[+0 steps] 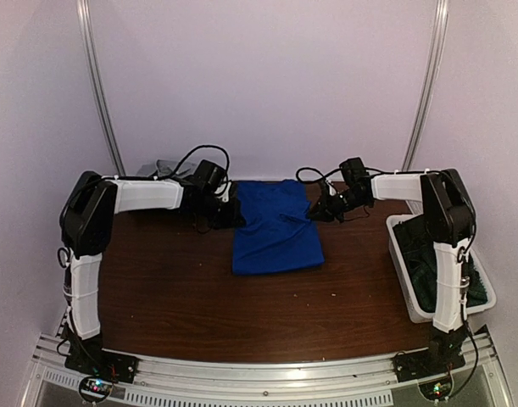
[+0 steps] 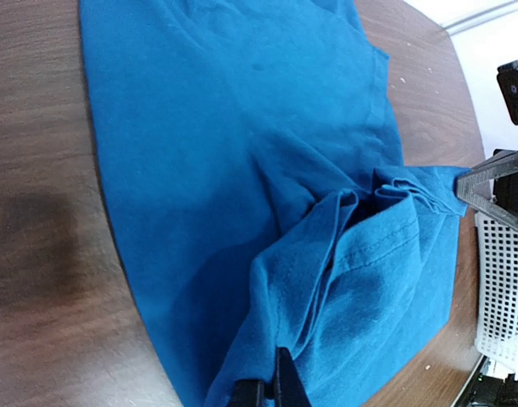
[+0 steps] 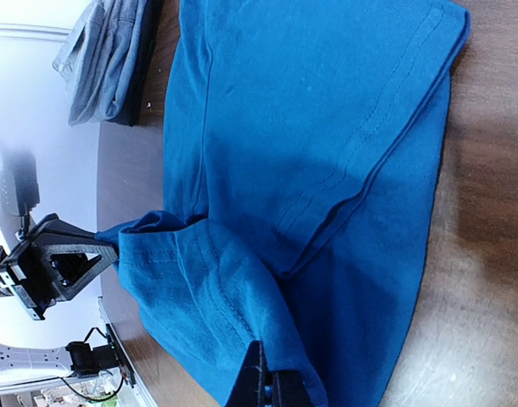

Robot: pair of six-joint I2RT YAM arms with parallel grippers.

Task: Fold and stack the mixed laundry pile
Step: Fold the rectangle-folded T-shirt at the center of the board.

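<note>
Brown wooden table (image 1: pixel 199 297), pale walls (image 1: pixel 267 85) behind. Near right: white bin (image 1: pixel 403 263), dark green-black piece (image 1: pixel 428 275) inside, not yet folded by my reading. Centre: royal-blue piece (image 1: pixel 275 242) lying partly folded. I have left gripper (image 1: pixel 231 212) and right gripper (image 1: pixel 320 209) each clamped on bunched cloth at its sides. Far left: grey garments (image 1: pixel 165 168) folded, stacked. Judged roughly halfway.

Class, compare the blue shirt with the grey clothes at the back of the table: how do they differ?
The blue shirt lies mid-table, partly folded; the grey clothes sit bundled at the far left edge. The left gripper and right gripper pinch the blue shirt; nothing touches the grey clothes. Both are soft cloth on the table.
</note>
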